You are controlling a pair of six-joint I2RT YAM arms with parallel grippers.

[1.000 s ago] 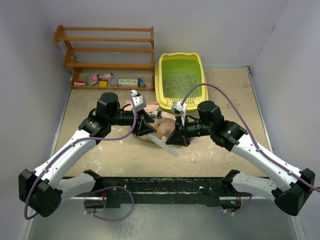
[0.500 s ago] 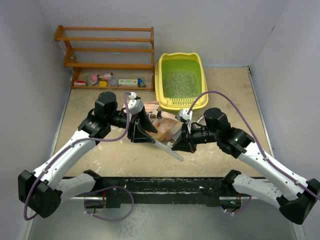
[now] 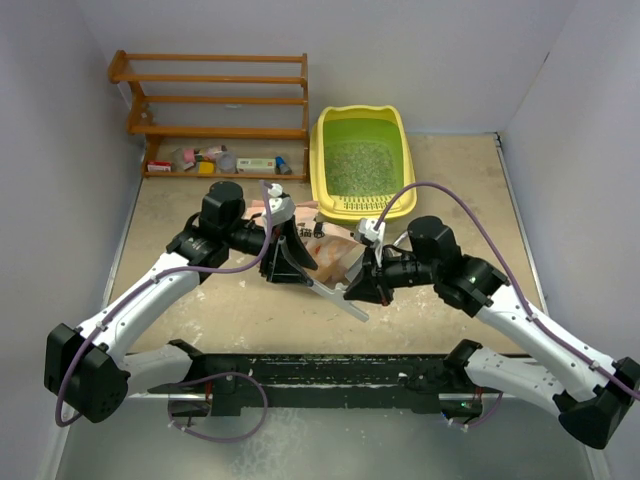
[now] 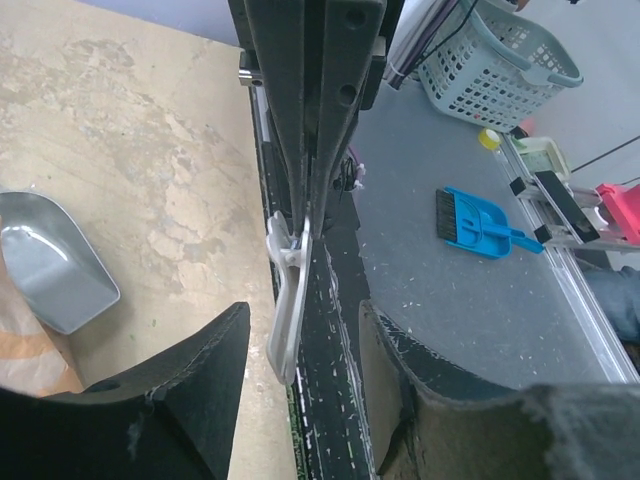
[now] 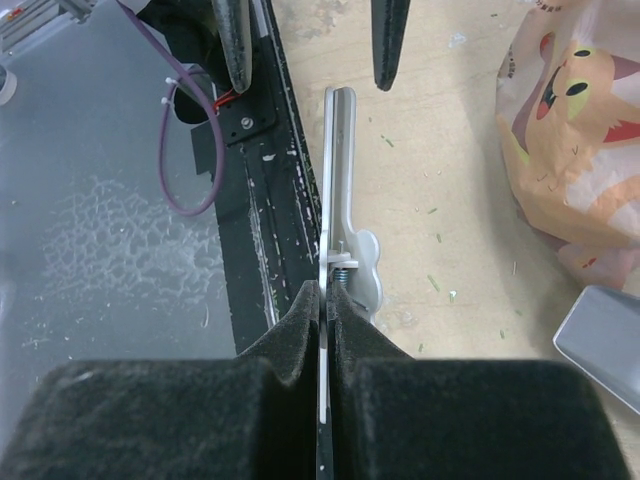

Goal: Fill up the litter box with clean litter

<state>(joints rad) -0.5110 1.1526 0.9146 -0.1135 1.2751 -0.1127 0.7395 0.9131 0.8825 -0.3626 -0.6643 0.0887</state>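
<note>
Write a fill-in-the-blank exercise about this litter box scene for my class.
The litter box has a yellow rim and a ____ basin. In the top view, the wooden rack stands ____ of it. The right tool is ____ on a long clip.
Missing words: green; left; shut.

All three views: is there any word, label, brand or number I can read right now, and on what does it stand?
No text can be read in any view.
On the printed bag: a cartoon animal face only; dark marks at its top edge are too blurred to read.
On the small packs in the wooden shelf rack: labels too small to read.
On the litter box: no marking seen.
On the long grey clip held in the right end effector: no marking seen.
</note>
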